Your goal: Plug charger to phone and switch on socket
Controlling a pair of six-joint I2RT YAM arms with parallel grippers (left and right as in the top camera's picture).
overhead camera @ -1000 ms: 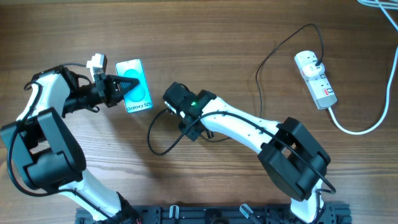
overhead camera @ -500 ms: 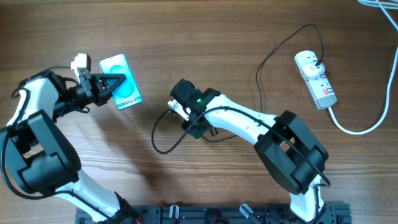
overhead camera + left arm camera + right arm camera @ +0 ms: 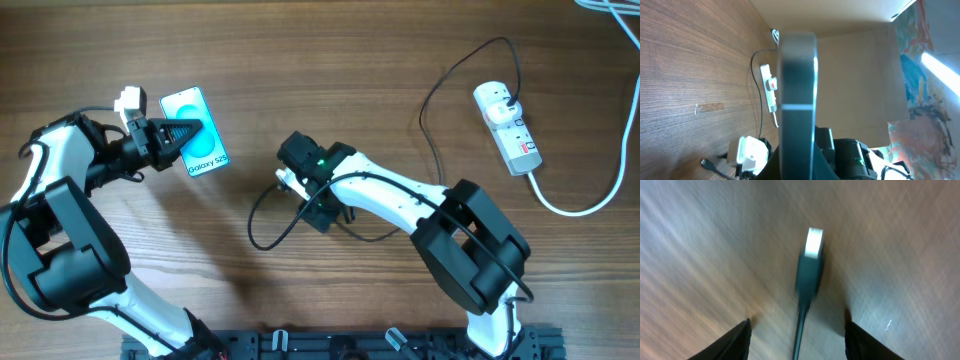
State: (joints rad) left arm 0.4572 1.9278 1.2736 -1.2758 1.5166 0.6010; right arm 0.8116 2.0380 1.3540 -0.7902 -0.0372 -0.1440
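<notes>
The phone [image 3: 197,146], teal and white with "Galaxy S25" on it, is held off the table at the left by my left gripper [image 3: 188,131], which is shut on it. In the left wrist view the phone [image 3: 797,95] shows edge-on as a dark slab. The charger's black cable [image 3: 252,222] loops across the table to its plug in the socket [image 3: 508,128] at the far right. Its metal-tipped connector [image 3: 813,244] lies on the wood between the open fingers of my right gripper [image 3: 797,330], which hovers over it at the middle [image 3: 290,185].
The socket's thick white cord [image 3: 585,205] curves along the right edge. In the left wrist view the socket [image 3: 769,89] lies far off and the right arm's wrist [image 3: 751,152] is near. A black rail [image 3: 330,345] runs along the front edge.
My left gripper has carried the phone left and a little up, then held still. My right gripper has shifted slightly right and down over the connector end.
</notes>
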